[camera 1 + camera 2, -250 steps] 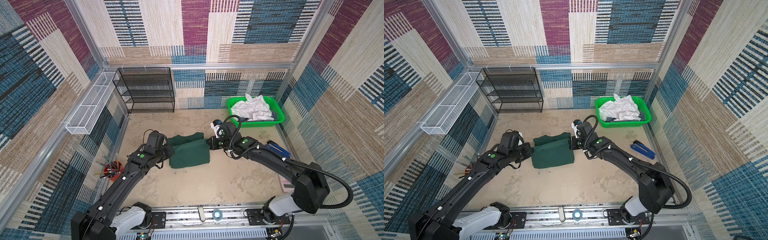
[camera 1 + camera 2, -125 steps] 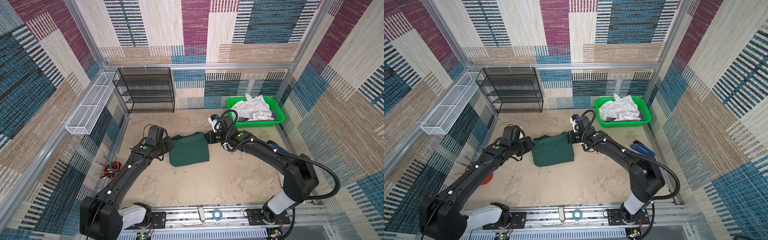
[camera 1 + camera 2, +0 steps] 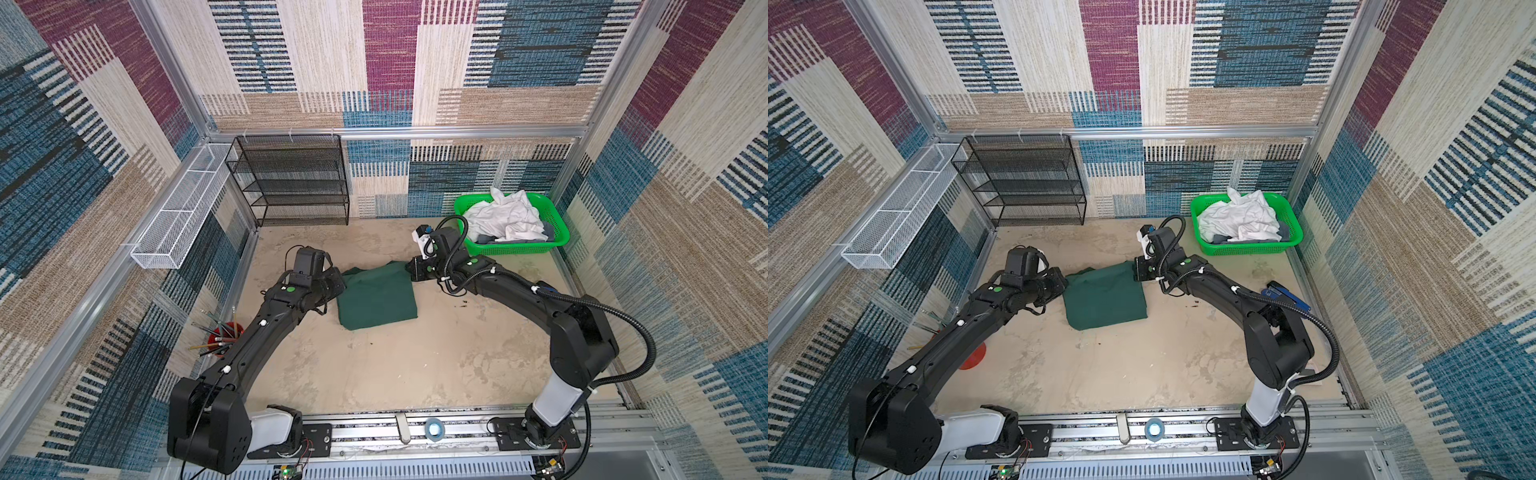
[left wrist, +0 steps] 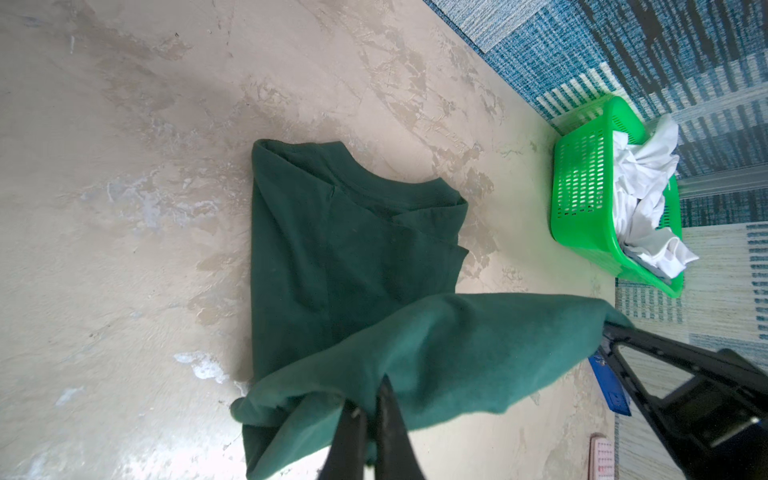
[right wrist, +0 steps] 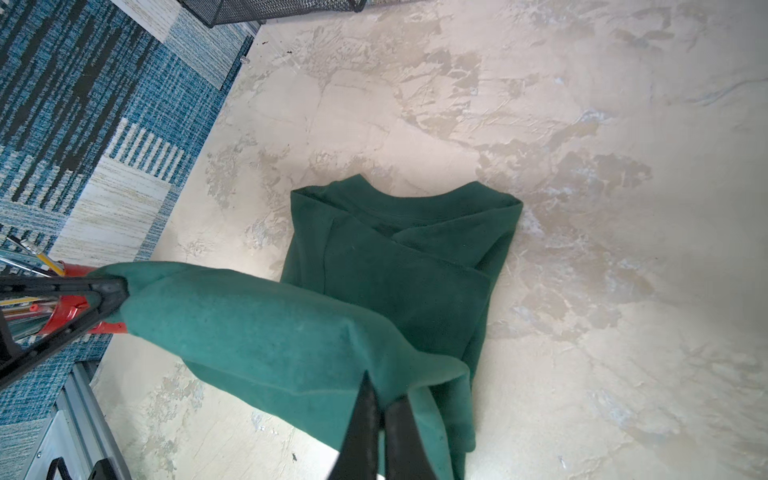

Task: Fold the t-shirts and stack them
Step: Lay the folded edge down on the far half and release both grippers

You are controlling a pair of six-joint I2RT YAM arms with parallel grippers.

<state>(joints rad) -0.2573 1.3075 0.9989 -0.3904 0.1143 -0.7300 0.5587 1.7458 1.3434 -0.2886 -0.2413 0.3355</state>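
The left pincer (image 3: 342, 285) is closed on one corner of the dark green shirt (image 3: 376, 301), and the right pincer (image 3: 409, 272) is closed on the corner across from it. The hem is lifted and stretched between the two pincers, seen in the left wrist view running from the left pincer (image 4: 371, 398) across to the right one. From the pincers the cloth drops to the table (image 3: 415, 357), where the rest of the shirt lies flat. Its collar end is farthest from both pincers, as the right wrist view shows beyond the right pincer (image 5: 381, 394).

Well apart from the left pincer, behind the right pincer's arm, stands a green basket (image 3: 515, 249). The white shirts (image 3: 505, 218) are heaped in it, crumpled, over some grey cloth (image 3: 549, 231).
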